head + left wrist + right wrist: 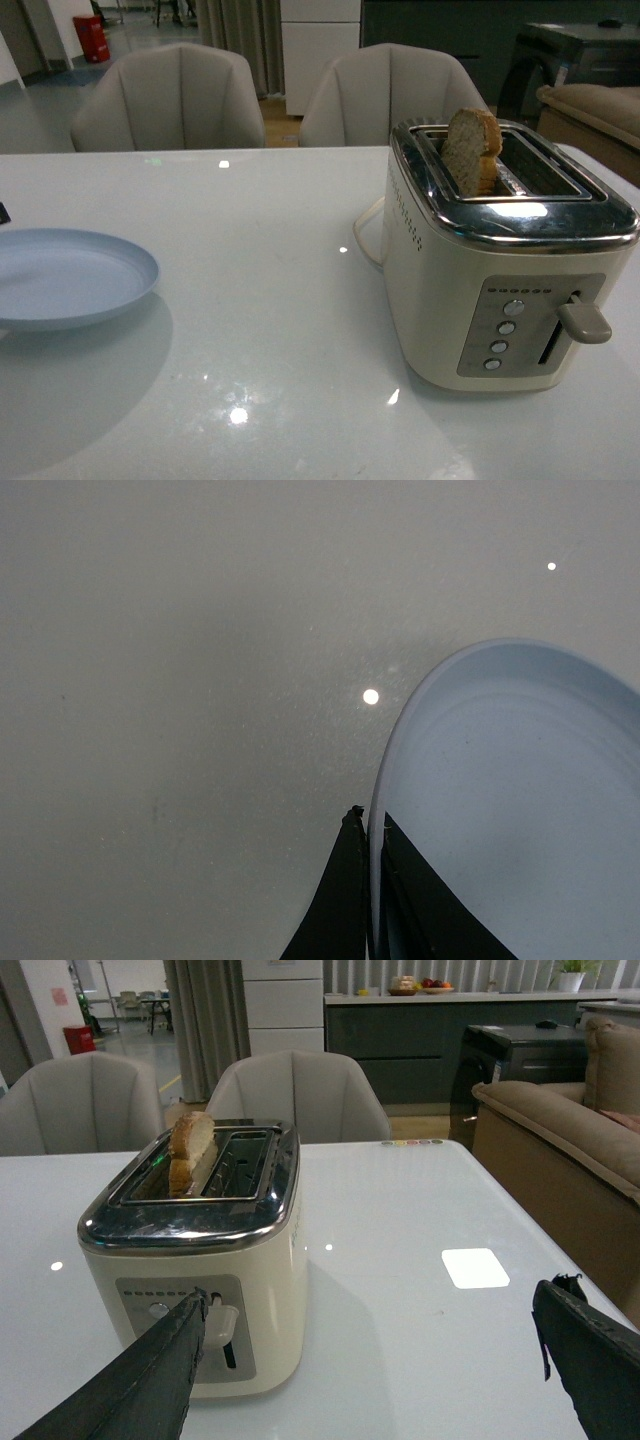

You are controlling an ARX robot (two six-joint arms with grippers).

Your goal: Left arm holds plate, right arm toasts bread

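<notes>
Over the glossy table (250, 300), left fingers (335, 910) clamped on round matte plate (500, 810), right fingers (140, 1380) wide apart

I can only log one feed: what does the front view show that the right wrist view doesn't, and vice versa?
Only the front view: the plate, at the left. Only the right wrist view: the right tool, open, its fingers spread wide. Both: the toaster, the bread standing in its slot, the table and two chairs.
</notes>
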